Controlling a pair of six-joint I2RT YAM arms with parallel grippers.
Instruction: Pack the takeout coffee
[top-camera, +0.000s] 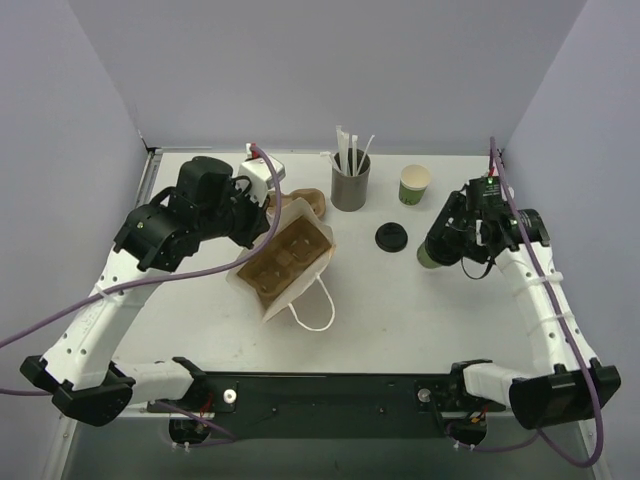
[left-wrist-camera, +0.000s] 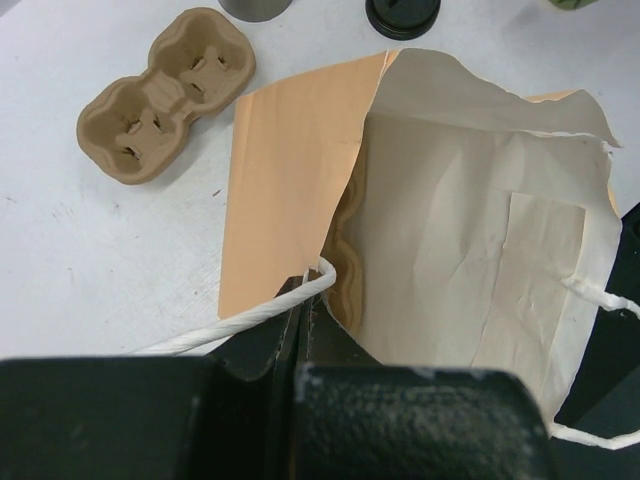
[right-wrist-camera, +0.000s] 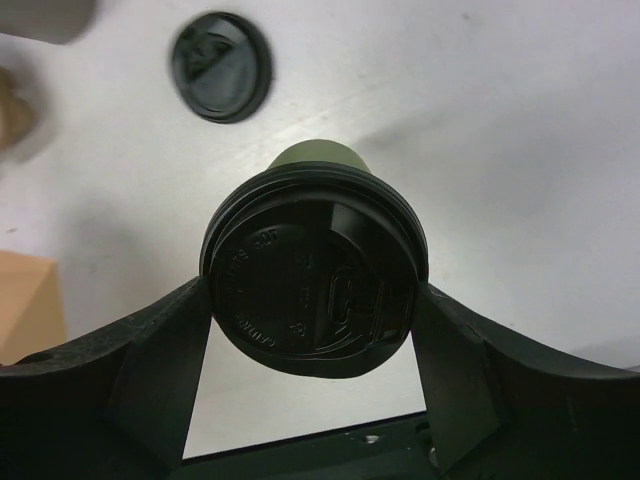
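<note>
My left gripper (left-wrist-camera: 303, 300) is pinched tight on the paper bag's (left-wrist-camera: 470, 240) rope handle (left-wrist-camera: 250, 320), forearm high, propping the mouth open. Well to its right above the table, my right gripper (right-wrist-camera: 312, 300) clasps the takeout coffee (top-camera: 430, 257) at its lid, wrist angled down over it. I'd squeeze lightly and keep lifting straight up.

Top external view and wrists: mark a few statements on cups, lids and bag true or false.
The takeout coffee is between the right gripper's fingers. True.
The loose black lid sits on the open green cup. False: it lies on the table, apart from it.
A cup carrier lies inside the paper bag. True.
The left gripper hangs open. False: it is shut on the bag's rope handle.
The grey straw holder is empty. False: straws stand in it.
</note>
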